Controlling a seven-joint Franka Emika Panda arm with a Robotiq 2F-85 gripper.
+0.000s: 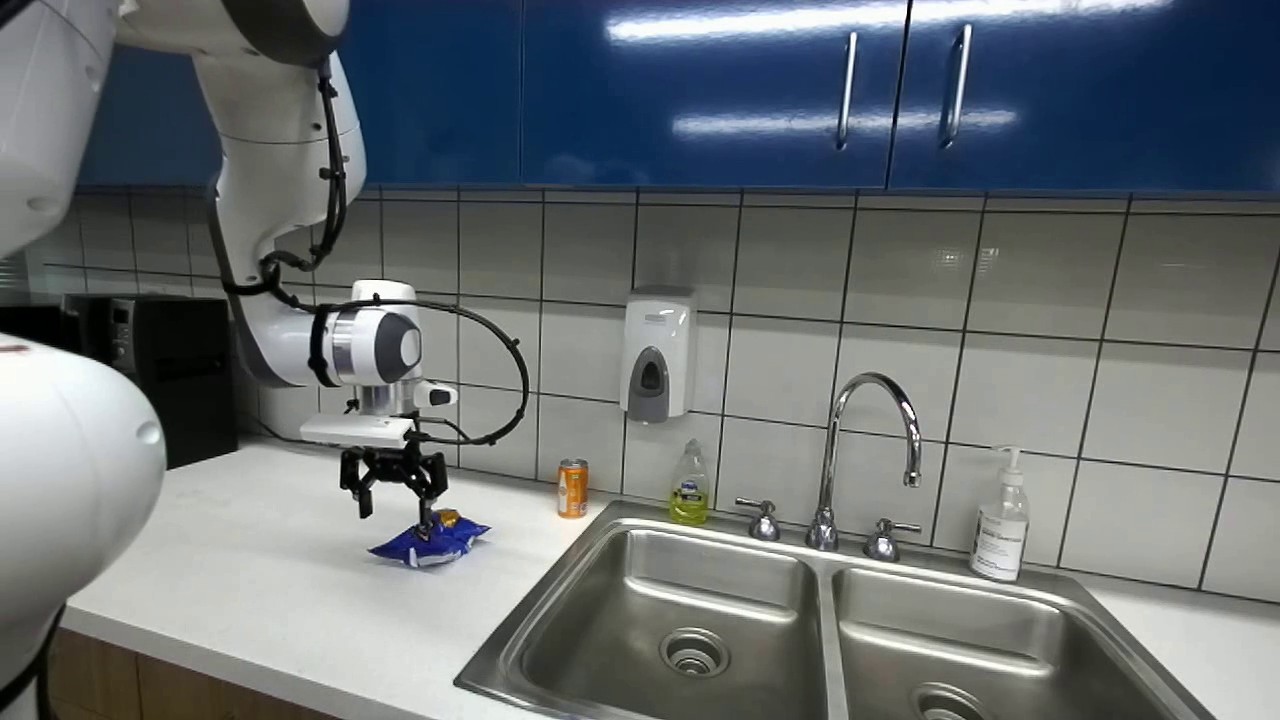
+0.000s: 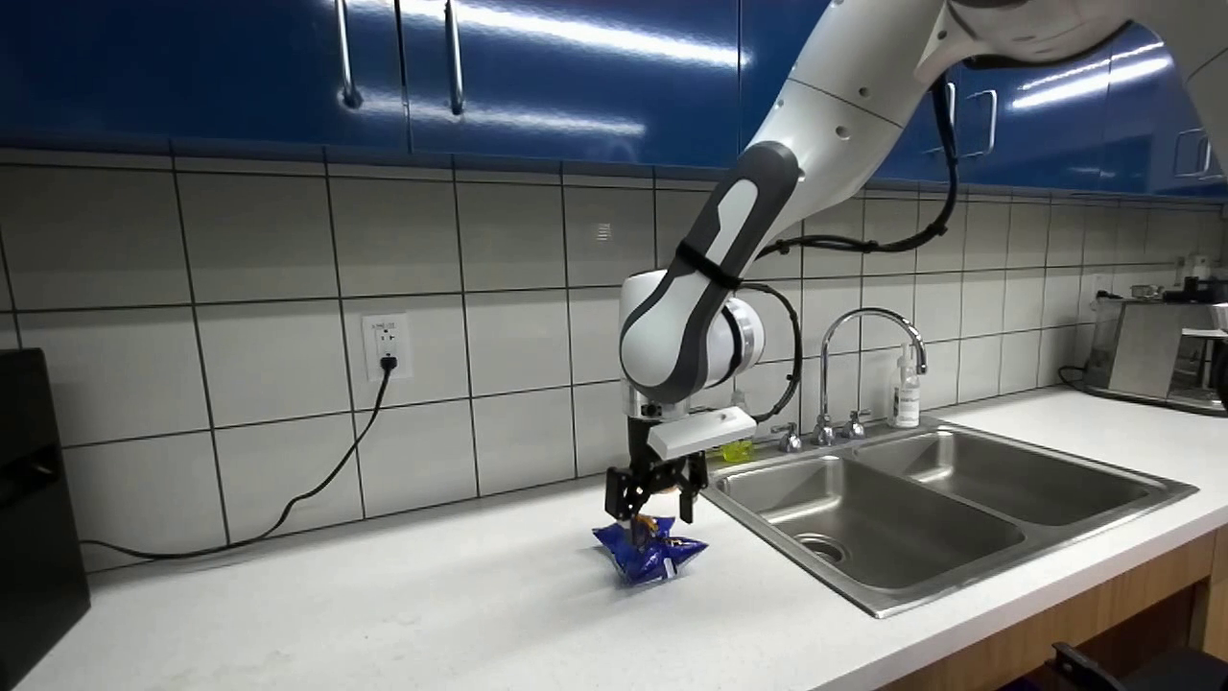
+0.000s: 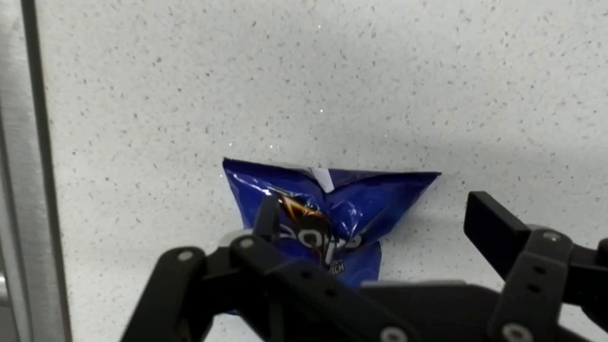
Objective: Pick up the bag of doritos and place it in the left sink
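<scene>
The bag of doritos (image 1: 437,547) is a crinkled blue packet lying on the white counter, and it also shows in an exterior view (image 2: 657,564). In the wrist view the bag (image 3: 365,202) is pinched in at its middle and partly hidden by my left-hand finger. My gripper (image 1: 396,516) is low over the bag with its fingers apart, also in an exterior view (image 2: 662,526). In the wrist view (image 3: 377,221) one finger is over the bag and the other is beyond its right side. I cannot tell whether the finger touches it. The left sink (image 1: 600,625) is a steel basin, also in an exterior view (image 2: 921,552).
An orange can (image 1: 572,489) and a dish soap bottle (image 1: 690,488) stand by the sink's back corner. The tall faucet (image 1: 832,460) rises behind the basins. The right basin (image 1: 960,625) adjoins. A black machine (image 1: 180,375) stands at the counter's end.
</scene>
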